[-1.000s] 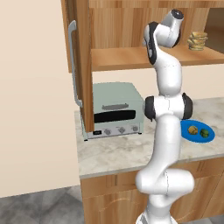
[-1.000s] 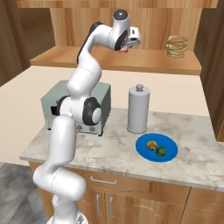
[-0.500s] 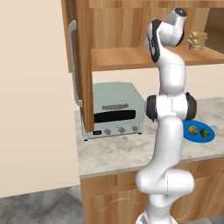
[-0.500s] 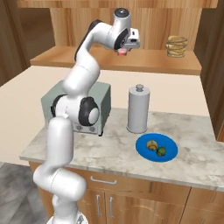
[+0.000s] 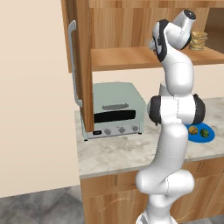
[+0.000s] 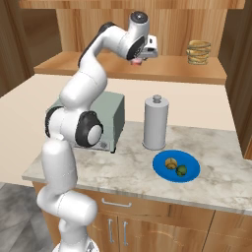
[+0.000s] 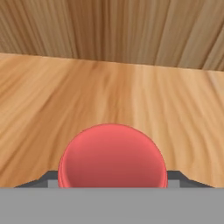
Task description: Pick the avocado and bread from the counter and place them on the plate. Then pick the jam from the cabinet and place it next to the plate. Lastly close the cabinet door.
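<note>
Left base view: the avocado [image 5: 204, 132] and bread [image 5: 194, 130] lie on the plate [image 5: 210, 136] on the surface [image 5: 113, 151]. Right base view: the fingers [image 6: 139, 60] hover over the cabinet [image 6: 123, 65] shelf with the jam [image 6: 137, 61] between them. Hand view: the jam [image 7: 112, 156] sits between the fingers; whether they grip it, I cannot tell.

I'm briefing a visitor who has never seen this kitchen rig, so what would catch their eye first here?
First, the tall white arm reaching up to the cabinet shelf, its gripper right at the red jam, which looms large in the hand view. Next, the bright blue plate on the counter, with the bread and avocado on it.
</note>
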You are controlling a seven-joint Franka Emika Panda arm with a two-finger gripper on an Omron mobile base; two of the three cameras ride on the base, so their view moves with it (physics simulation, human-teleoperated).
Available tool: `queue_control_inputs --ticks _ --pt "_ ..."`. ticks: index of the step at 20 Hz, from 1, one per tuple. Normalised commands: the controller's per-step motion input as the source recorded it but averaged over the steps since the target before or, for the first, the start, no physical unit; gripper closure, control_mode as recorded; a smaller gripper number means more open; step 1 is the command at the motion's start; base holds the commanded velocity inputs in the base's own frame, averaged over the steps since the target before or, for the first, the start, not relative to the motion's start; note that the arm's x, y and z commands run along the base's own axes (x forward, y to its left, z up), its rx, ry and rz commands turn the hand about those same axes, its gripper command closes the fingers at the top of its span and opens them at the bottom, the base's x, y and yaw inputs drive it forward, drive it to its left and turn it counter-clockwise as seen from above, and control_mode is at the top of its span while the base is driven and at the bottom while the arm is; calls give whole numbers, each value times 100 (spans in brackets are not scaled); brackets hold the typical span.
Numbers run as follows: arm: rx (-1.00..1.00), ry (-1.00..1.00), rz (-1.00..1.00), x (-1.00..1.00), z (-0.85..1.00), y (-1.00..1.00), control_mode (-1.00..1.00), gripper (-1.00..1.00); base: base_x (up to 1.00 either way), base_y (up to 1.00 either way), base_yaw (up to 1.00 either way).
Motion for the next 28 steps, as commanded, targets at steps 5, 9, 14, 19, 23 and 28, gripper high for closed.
queue_control_inputs --ticks 5,9,14,19,23,28 --pt "1 -1 0 -49 -6 -8 -100 100 0 0 0" --pt "0 0 0 -49 0 -11 -100 100 0 0 0" --pt "0 0 0 -53 0 -14 -100 100 0 0 0" --pt "0 0 0 -58 0 -17 -100 100 0 0 0" --pt "0 0 0 -65 0 -18 -100 100 0 0 0" --pt "0 0 0 -72 -2 -12 -100 100 0 0 0"
